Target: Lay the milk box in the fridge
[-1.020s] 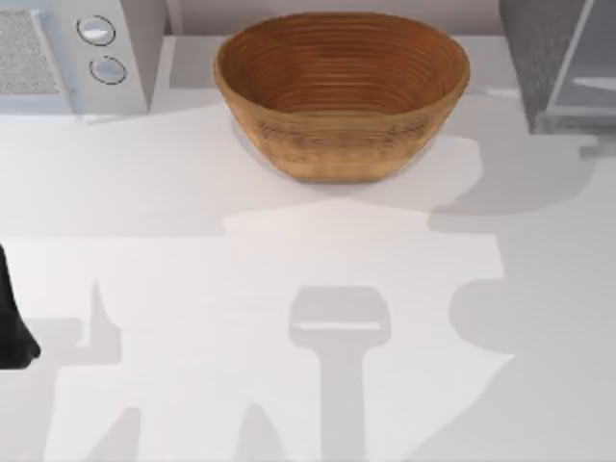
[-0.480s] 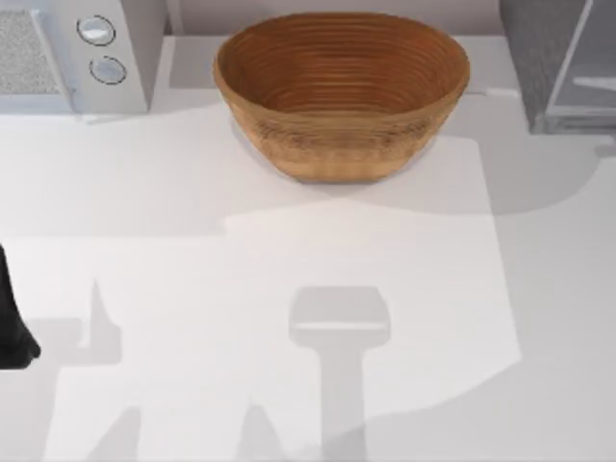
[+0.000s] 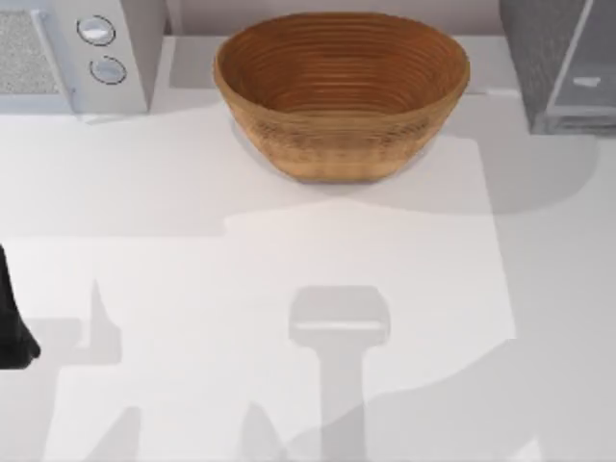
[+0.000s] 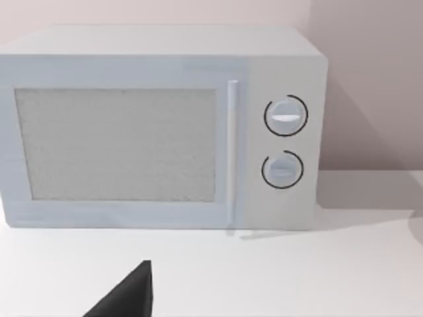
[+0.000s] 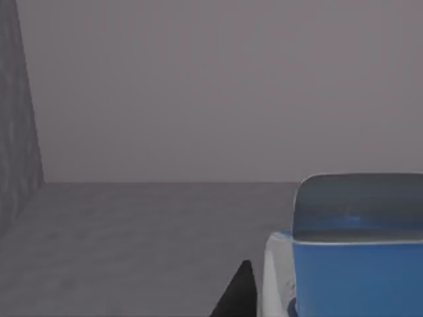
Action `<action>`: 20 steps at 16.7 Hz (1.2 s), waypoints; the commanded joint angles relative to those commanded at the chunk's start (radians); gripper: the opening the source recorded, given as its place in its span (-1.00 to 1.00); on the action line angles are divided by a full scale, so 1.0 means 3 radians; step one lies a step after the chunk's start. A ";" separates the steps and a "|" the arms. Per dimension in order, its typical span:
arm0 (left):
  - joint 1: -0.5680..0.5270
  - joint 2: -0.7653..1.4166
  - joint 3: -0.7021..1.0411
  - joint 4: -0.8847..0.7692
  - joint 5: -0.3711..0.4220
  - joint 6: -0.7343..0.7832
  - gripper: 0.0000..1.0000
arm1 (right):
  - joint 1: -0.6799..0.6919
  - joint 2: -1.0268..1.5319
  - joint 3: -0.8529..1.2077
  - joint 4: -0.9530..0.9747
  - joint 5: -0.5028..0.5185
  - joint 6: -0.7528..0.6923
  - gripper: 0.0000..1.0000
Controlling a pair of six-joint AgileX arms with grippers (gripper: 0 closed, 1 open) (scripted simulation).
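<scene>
Right wrist view: you are seeing the milk box (image 5: 357, 251) sitting inside the fridge (image 5: 132, 244) on its grey floor — beside one dark fingertip (image 5: 239, 294) of the right gripper, whose grip state you cannot tell. Left arm (image 3: 12, 322) is idling at the table's (image 3: 289, 250) left edge — facing the microwave (image 4: 158, 125).

My left arm (image 3: 13, 322) sits parked at the left edge of the tabletop, a dark shape low against that edge. In its wrist view one dark fingertip (image 4: 125, 295) of the left tool pokes up from below. In the right wrist view a single dark fingertip (image 5: 236, 296) of the right tool shows close beside the milk box (image 5: 357, 247).
</scene>
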 joint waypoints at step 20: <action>0.0000 0.0000 0.0000 0.0000 0.0000 0.0000 1.00 | 0.0145 0.0674 0.1621 -0.0950 0.0153 -0.0007 -0.40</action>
